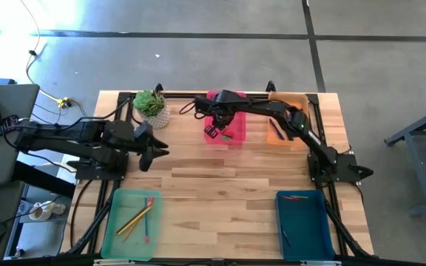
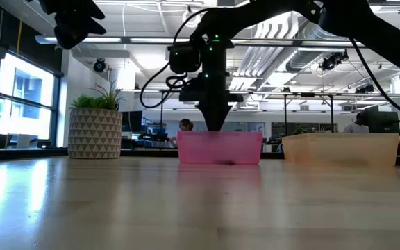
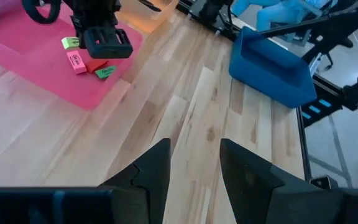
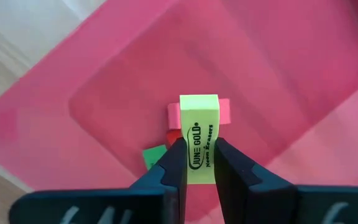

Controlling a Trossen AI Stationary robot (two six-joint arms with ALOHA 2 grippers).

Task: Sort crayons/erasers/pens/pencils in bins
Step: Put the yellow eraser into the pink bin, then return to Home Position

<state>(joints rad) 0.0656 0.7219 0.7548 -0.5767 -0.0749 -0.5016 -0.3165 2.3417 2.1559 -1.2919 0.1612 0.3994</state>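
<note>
Right claw [image 4: 197, 163]: clenched narrowly on the yellow eraser [image 4: 199, 134]; poised over the pink bin [image 1: 237, 135], upper centre of the high view
Other erasers [image 3: 86, 62]: lying in the pink bin
Left claw [image 3: 195, 163]: released, parted over bare bench [image 1: 220, 185]
</note>
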